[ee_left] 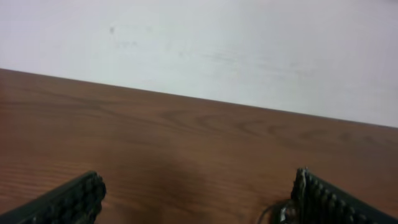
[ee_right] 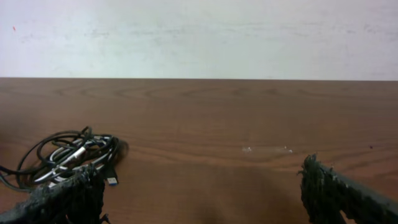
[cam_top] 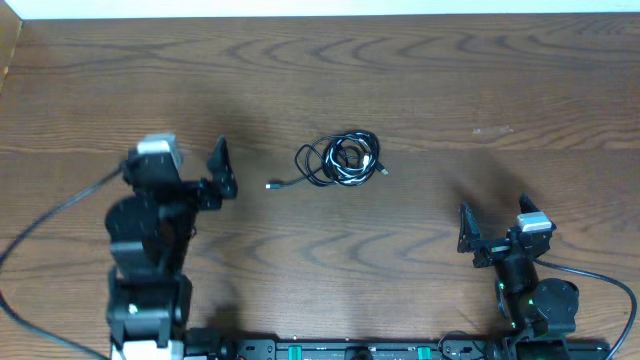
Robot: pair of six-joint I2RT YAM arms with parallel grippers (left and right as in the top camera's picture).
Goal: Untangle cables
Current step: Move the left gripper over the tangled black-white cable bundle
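— What is noted of the cables?
— A tangled bundle (cam_top: 340, 160) of black and white cables is seen, coiled in loose overlapping loops and laid flat near the middle of the worktop (cam_top: 430, 90).
— Are loose ends seen?
— One black end (cam_top: 283, 183) is trailed out leftward; a blue-tipped connector (ee_right: 112, 181) is shown at the coil's edge.

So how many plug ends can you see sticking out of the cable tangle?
2. The left plug ends a tail trailing out of the tangle; the right plug sits at its right edge. More may be buried in the coils.
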